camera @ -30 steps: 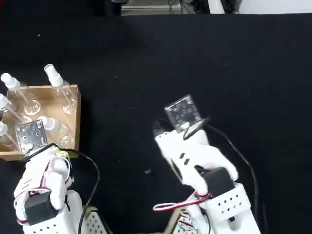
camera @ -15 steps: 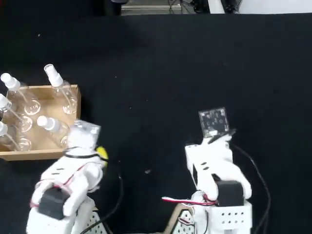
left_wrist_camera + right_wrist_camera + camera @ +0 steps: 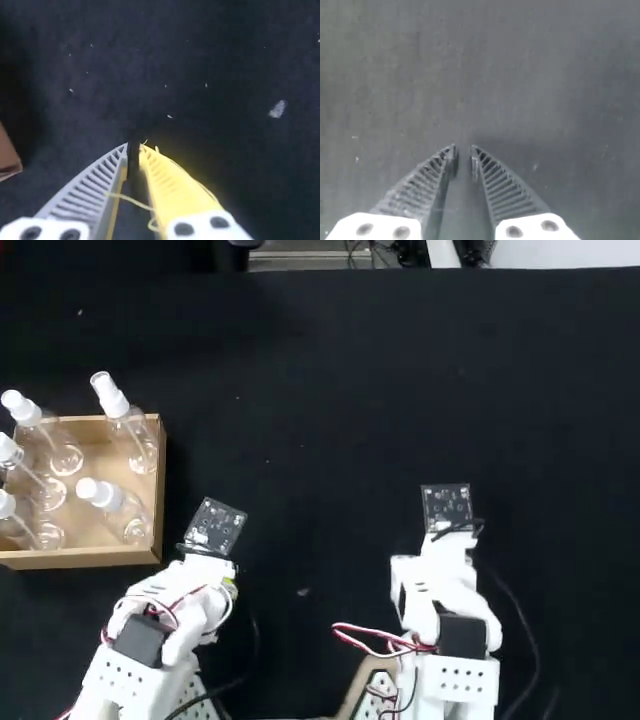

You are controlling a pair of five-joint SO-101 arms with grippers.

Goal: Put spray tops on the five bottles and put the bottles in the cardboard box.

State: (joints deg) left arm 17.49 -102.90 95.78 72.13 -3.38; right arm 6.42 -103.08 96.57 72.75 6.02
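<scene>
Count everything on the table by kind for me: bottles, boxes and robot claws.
Spray bottles: 5
Cardboard box: 1
Claws: 2, the left claw and the right claw
Total: 8

I count five bottles (image 3: 55, 450) (image 3: 135, 440) (image 3: 40, 490) (image 3: 125, 515) (image 3: 25, 532), all in one cardboard box (image 3: 80, 558) at nine o'clock on the tabletop (image 3: 400, 370); two arms (image 3: 165, 620) (image 3: 440, 600) at six.

left tool (image 3: 134, 149) pulled off cardboard box (image 3: 80, 558) | right tool (image 3: 462, 152) retracted
</scene>
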